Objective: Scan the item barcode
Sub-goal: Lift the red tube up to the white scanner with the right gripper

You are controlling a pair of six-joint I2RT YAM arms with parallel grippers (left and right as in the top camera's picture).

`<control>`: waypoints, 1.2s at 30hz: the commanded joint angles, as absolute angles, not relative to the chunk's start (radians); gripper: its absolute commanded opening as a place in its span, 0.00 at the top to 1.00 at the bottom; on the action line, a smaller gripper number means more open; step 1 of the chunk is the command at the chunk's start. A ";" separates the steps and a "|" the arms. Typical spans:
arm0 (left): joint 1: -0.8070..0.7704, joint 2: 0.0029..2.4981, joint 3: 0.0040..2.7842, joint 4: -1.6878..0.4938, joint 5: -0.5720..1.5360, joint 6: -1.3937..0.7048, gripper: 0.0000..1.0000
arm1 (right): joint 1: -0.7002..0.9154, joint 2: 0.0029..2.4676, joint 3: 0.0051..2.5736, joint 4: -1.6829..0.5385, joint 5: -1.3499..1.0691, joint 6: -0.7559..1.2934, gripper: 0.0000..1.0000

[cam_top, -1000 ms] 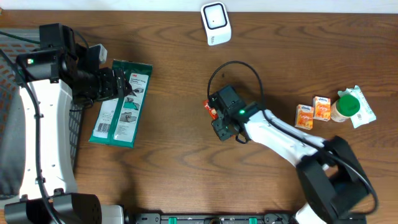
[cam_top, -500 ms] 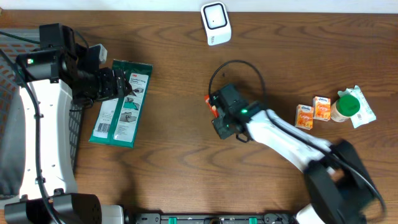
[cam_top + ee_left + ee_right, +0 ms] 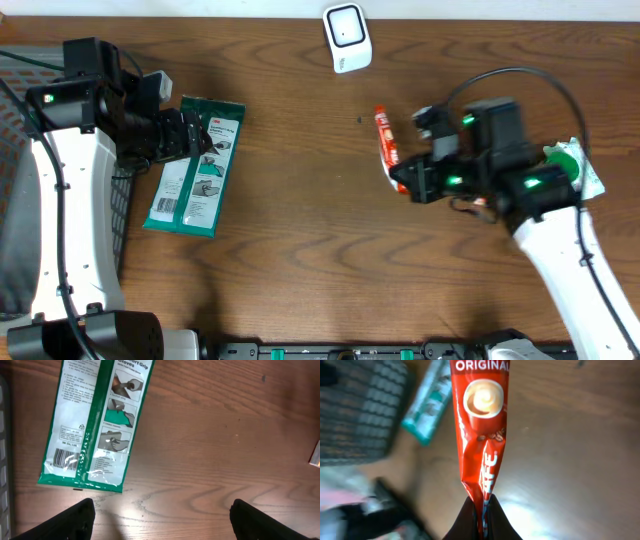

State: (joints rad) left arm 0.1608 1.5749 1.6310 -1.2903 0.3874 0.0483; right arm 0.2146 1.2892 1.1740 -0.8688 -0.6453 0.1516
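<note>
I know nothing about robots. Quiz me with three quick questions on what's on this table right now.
1. Where does the right gripper pinch the long red coffee sachet? A) one end B) the middle C) nowhere
2. True or false: the left gripper is shut on the green-and-white plastic glove packet.
3. Fill in: seen from the robot, the small white boxy scanner stands at the wooden table's ___ edge.
Key: 1 A. 2 False: it is open, the packet lies free. 3 far.
</note>
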 commanded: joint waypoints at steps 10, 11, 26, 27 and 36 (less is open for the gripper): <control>0.161 1.562 1.631 -1.294 0.392 0.043 0.13 | 0.115 1.365 1.338 -0.873 -1.238 0.096 0.99; 0.161 1.562 1.631 -1.294 0.392 0.043 0.13 | 0.117 1.376 1.345 -0.861 -1.274 0.096 0.99; 0.161 1.562 1.631 -1.294 0.393 0.043 0.13 | 0.238 1.643 1.811 -0.918 -0.585 0.336 0.99; 0.161 1.562 1.631 -1.294 0.393 0.043 0.13 | 0.247 1.687 1.879 -0.960 -0.542 0.334 0.99; 0.161 1.562 1.631 -1.294 0.393 0.043 0.13 | 0.277 2.152 2.434 -1.139 -0.326 0.295 0.99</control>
